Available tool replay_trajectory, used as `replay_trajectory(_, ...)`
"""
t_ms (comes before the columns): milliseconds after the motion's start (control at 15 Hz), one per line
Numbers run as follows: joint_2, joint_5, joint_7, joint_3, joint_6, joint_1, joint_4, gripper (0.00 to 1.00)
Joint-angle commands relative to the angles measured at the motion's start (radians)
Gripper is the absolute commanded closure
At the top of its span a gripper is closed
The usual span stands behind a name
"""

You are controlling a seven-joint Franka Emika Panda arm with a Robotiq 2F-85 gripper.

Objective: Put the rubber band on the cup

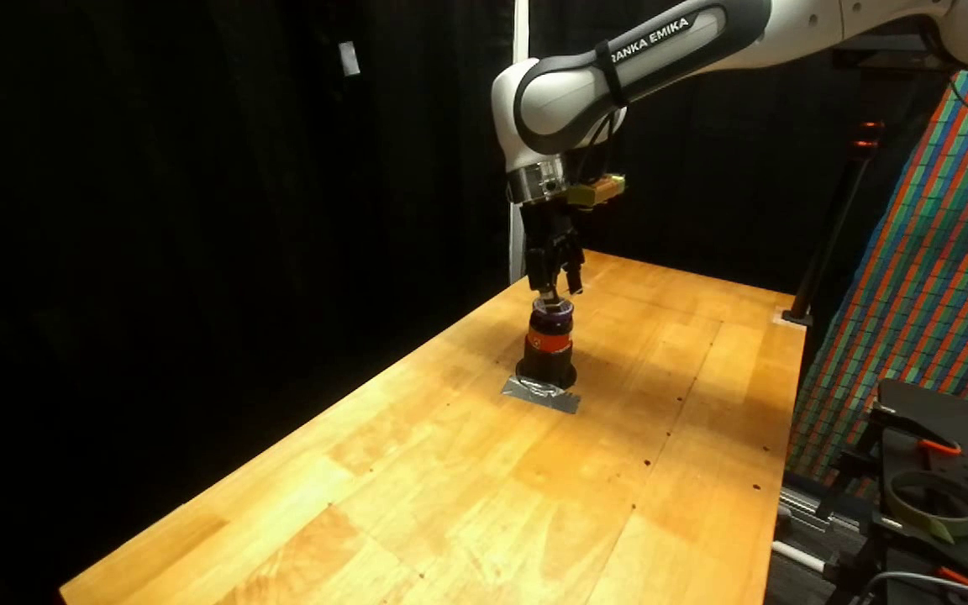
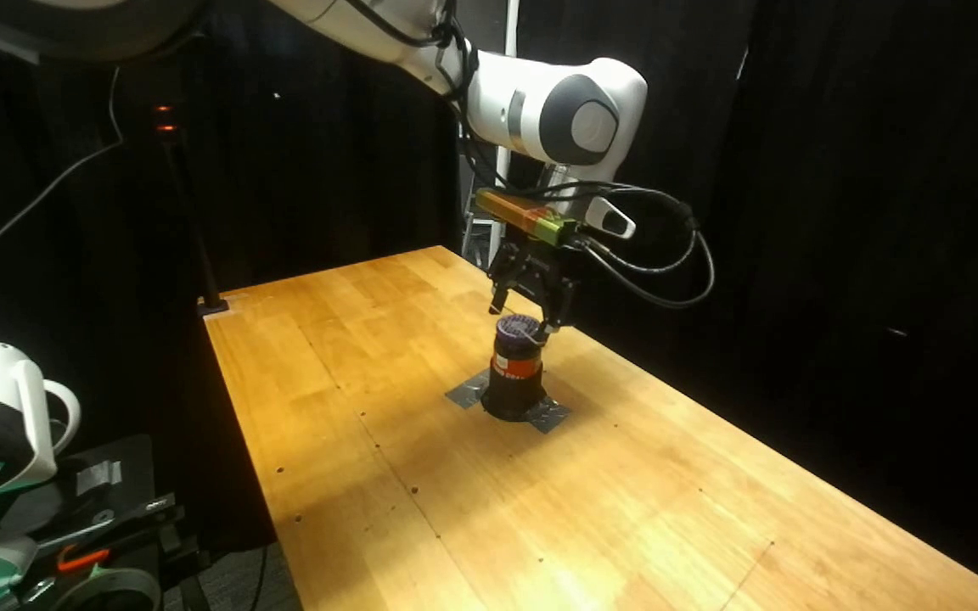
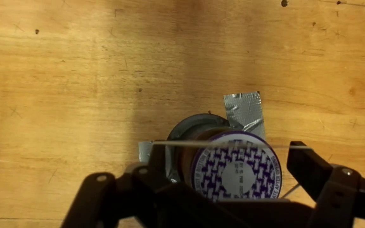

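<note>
The cup is a short dark cylinder with an orange-red middle. It stands upright on the table in both exterior views. In the wrist view its round purple-and-white patterned top lies below and between my fingers; the gripper body hides its lower edge. My gripper is open, fingers wide apart, just above the cup top in both exterior views. The pale rubber band is stretched from fingertip to fingertip across the cup top. A thin strand shows by the right finger.
Grey tape holds the cup's black base to the wooden table. A dark post stands at a table corner. A black side stand with a tape roll is beside the table. Cables loop from the wrist.
</note>
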Motion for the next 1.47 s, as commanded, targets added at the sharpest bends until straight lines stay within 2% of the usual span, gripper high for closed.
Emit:
replay_trajectory(0,-0.055,-0.014,0.005,-0.006,0.008,0.009,-0.110,0.00)
replay_trajectory(200,-0.053,-0.016,0.010,-0.004,0.033,0.017,-0.164,0.00)
replay_trajectory(467,-0.064,-0.022,0.033,-0.003,0.181,0.039,-0.252,0.00)
replay_trajectory(867,-0.120,-0.027,0.057,-0.006,0.318,0.039,-0.372,0.00)
replay_trajectory(933,-0.140,-0.025,0.054,-0.006,0.340,0.036,-0.402,0.03)
replay_trajectory(1000,-0.156,-0.023,0.047,-0.005,0.363,0.031,-0.429,0.27)
replay_trajectory(1133,-0.192,-0.018,0.035,-0.001,0.416,0.024,-0.493,0.29)
replay_trajectory(1400,-0.261,-0.004,0.017,0.009,0.569,0.013,-0.629,0.60)
